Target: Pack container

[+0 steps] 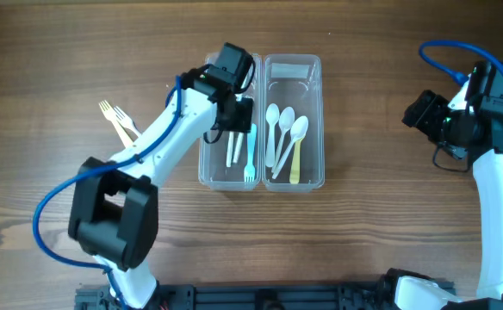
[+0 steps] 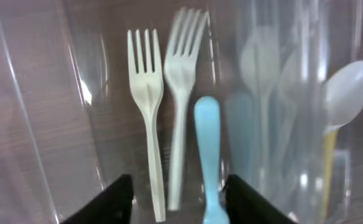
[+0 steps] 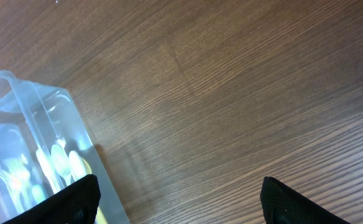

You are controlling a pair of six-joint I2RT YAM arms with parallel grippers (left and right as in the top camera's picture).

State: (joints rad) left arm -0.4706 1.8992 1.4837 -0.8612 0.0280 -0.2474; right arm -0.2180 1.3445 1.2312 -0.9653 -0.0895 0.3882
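Left gripper (image 2: 178,190) hangs low over the container (image 1: 201,164), its fingers (image 2: 113,202) spread wide and gripping nothing; a blue fork (image 2: 207,149) lies on the floor between them, touched by neither. Judging by the overhead view, packing is most of the way done: the container sits mid-table (image 1: 389,241) with its long axis running away from the robot, and both compartments already hold cutlery. Right gripper (image 3: 181,205) is parked well off to the right above bare wood, jaws wide apart and empty. In the right compartment lie 4 spoons (image 1: 284,129), 1 with a yellow handle, all lengthwise with bowls at the far end and handles fanned slightly toward the near end. In the left compartment lie 3 forks, also lengthwise: 2 white forks (image 2: 149,106) side by side with tines toward the far end, and the blue fork reversed, tines at the near end. Left to do, as far as I can see, are 2 loose forks (image 1: 116,119) on the table well left of the container; they lie slantwise, tines toward the far left, handles running under the left arm.
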